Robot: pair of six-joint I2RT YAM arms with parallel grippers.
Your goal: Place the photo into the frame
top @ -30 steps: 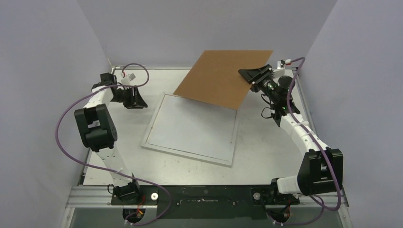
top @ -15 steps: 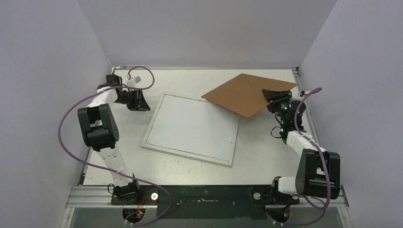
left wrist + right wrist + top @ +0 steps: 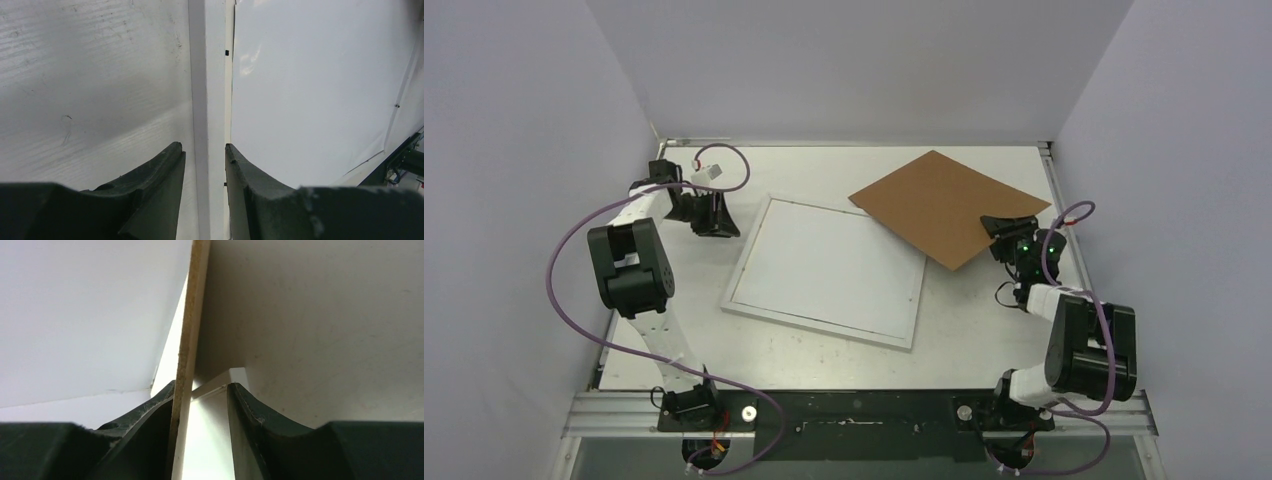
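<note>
The grey table (image 3: 824, 170) is the biggest thing; in its middle the white frame (image 3: 824, 270) lies flat, and inside it I see only plain pale white; next is the brown board (image 3: 939, 200), off to the far right, with one corner over the frame's far corner; the right gripper (image 3: 996, 225) has the board's edge between its two fingers, which stand partly apart; the board touches one finger and there is a gap to the other, so it does not look squeezed; the left gripper (image 3: 203, 150) is near the frame's far left corner, with both fingers to the left of the white rim (it does not pinch the rim or stand around it; the rim is only ahead of it); the photo does not show anywhere, so I cannot tell where it is; I think the frame is open and ready, but putting the photo in and the board back on is not done yet.
</note>
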